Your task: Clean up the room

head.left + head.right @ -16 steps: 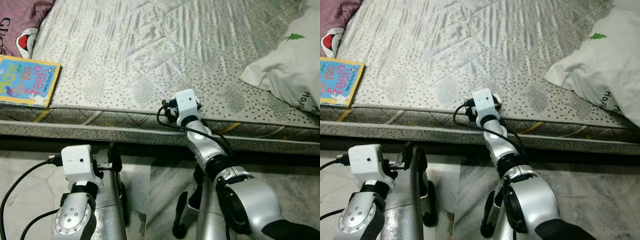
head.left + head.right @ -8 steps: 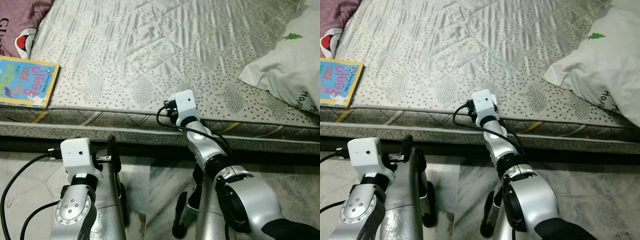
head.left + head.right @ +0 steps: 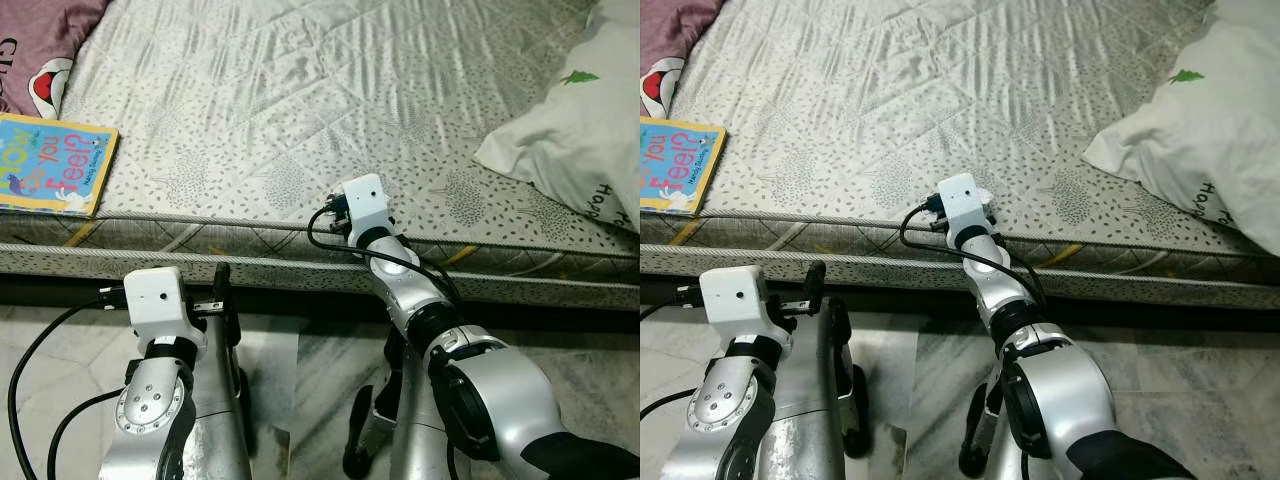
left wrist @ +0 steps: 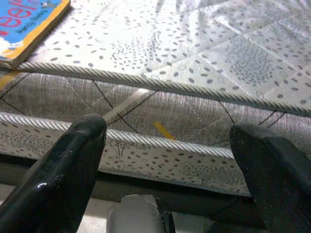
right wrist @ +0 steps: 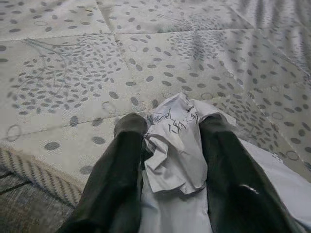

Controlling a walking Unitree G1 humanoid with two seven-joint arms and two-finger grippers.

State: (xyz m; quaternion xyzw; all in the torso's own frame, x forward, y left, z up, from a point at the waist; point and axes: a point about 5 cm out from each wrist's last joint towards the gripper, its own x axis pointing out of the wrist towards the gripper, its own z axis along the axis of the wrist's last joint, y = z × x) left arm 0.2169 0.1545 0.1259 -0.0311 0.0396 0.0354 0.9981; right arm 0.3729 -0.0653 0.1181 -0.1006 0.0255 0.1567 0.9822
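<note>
My right gripper [image 5: 167,127] is shut on a crumpled white paper [image 5: 171,151] with dark scribbles, held low over the speckled grey mattress [image 3: 300,110] just inside its front edge. In the left eye view the white camera box on my right wrist [image 3: 360,203] covers those fingers. My left gripper [image 4: 165,133] is open and empty, low in front of the mattress side, with one black finger [image 3: 222,298] pointing up at the piped edge. A colourful children's book [image 3: 52,163] lies on the mattress at the left, near the edge.
A white pillow [image 3: 575,125] with a small green tree print lies at the right of the bed. A purple cloth [image 3: 35,40] with a cartoon print lies at the far left. Below the mattress is a pale marble floor [image 3: 590,370].
My right wrist has shifted a little to the left along the mattress edge, still holding the paper. My left wrist has moved slightly toward the mattress side.
</note>
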